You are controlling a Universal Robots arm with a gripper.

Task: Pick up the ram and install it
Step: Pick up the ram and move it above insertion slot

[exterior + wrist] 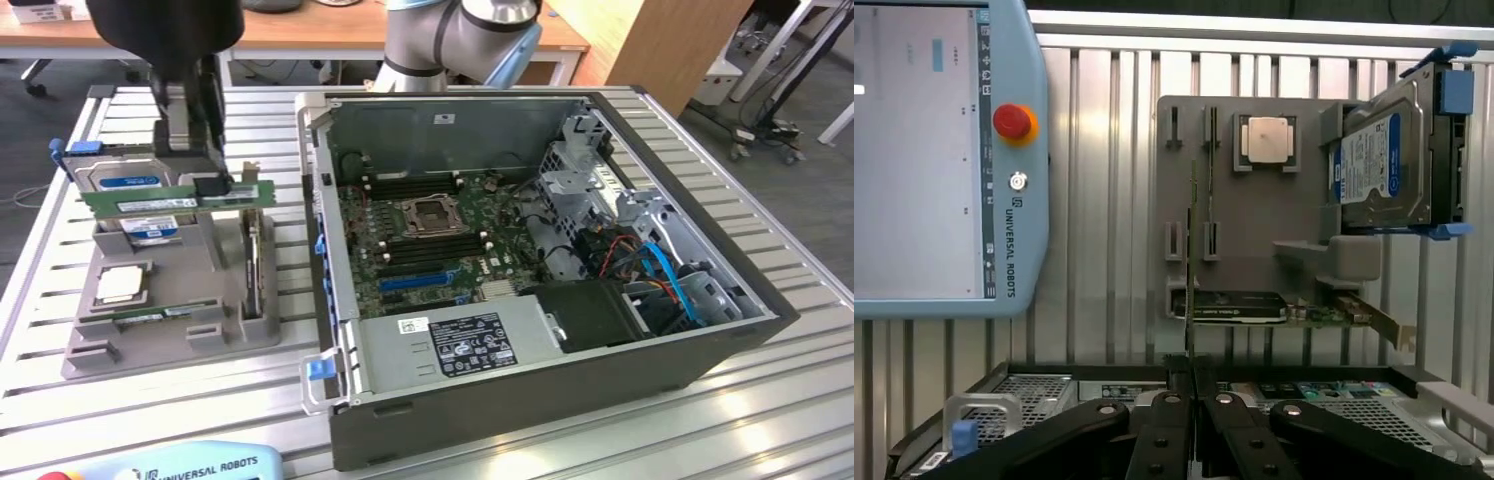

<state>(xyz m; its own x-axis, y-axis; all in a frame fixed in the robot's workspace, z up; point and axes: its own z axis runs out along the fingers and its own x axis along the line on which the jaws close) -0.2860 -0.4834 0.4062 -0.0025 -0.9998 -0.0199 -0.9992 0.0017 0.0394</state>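
exterior view, tool (212, 186) clamped on long thin green ram (147, 200), seemingly lifted above grey holder (200, 300)

Exterior view looks down obliquely; wrist view straight down (both share the parts holder (200, 292) (1254, 235)).

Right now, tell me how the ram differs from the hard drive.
The ram is a thin green stick; the hard drive is a thick silver box and much bigger. The ram is clamped in the gripper; the hard drive stands free in the grey holder, with blue clips at its ends. Shared: both are turned on edge and carry printed labels.
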